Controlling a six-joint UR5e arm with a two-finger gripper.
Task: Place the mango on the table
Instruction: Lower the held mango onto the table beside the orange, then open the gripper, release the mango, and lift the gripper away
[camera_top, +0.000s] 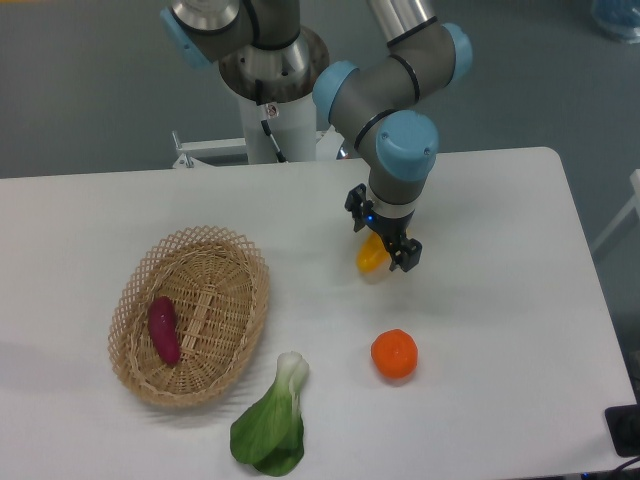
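The yellow-orange mango sits below the fingers of my gripper at the middle of the white table. The gripper is open above it and hides most of the fruit; only its lower left end shows. The mango is at or just above the tabletop; I cannot tell whether it touches.
A round orange lies in front of the gripper. A green bok choy lies near the front edge. An oval wicker basket at the left holds a purple sweet potato. The arm's base stands at the back.
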